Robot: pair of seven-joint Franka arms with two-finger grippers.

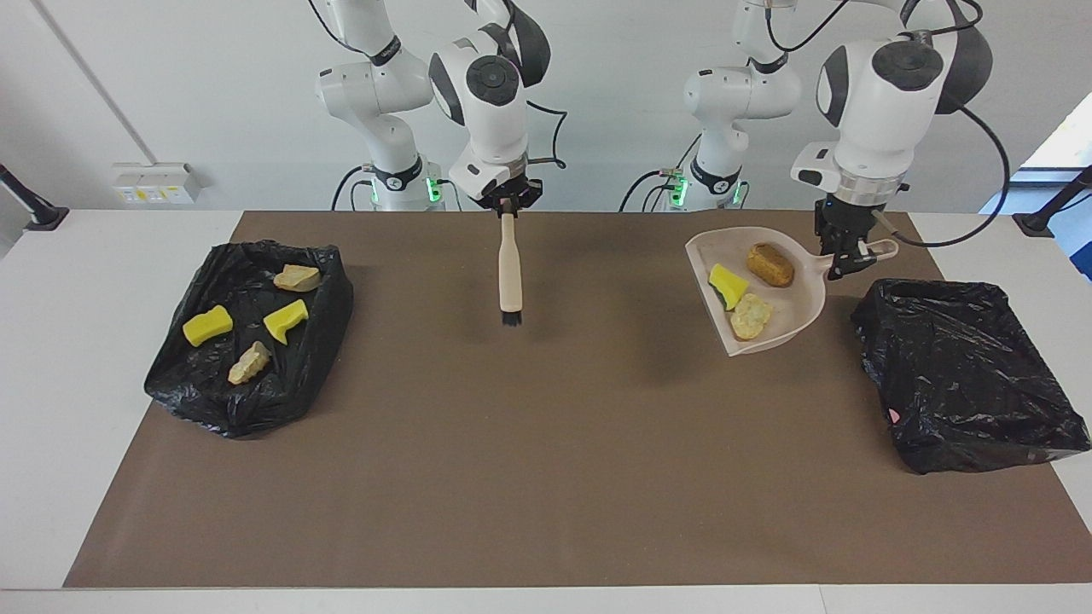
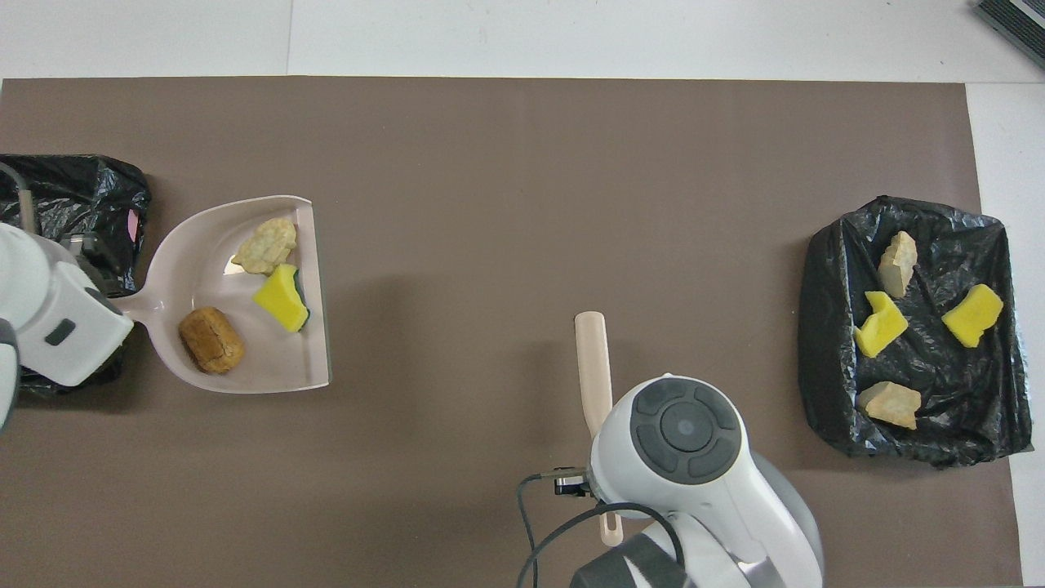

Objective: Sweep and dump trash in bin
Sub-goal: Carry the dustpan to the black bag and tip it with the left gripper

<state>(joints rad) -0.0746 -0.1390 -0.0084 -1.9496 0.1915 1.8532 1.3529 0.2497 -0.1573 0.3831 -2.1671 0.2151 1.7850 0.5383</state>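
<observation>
My left gripper [image 1: 841, 254] is shut on the handle of the beige dustpan [image 1: 789, 309], held up over the mat right beside the black-lined bin [image 1: 964, 375] at the left arm's end. In the pan [image 2: 261, 363] lie three pieces of trash: an orange-brown lump [image 1: 770, 264] [image 2: 212, 340], a green-backed yellow sponge bit [image 1: 725, 286] [image 2: 282, 296] and a beige foam chunk [image 1: 751, 315] [image 2: 265, 245]. My right gripper [image 1: 509, 207] is shut on the beige brush [image 1: 510, 273] [image 2: 593, 367], which hangs bristles down over the middle of the mat. The overhead view hides both grippers under their wrists.
A second black-lined tray [image 1: 256, 401] [image 2: 939, 433] sits at the right arm's end with several scraps in it, yellow sponge bits [image 1: 207, 325] and beige chunks [image 1: 249, 362]. The brown mat [image 1: 546, 477] covers most of the white table.
</observation>
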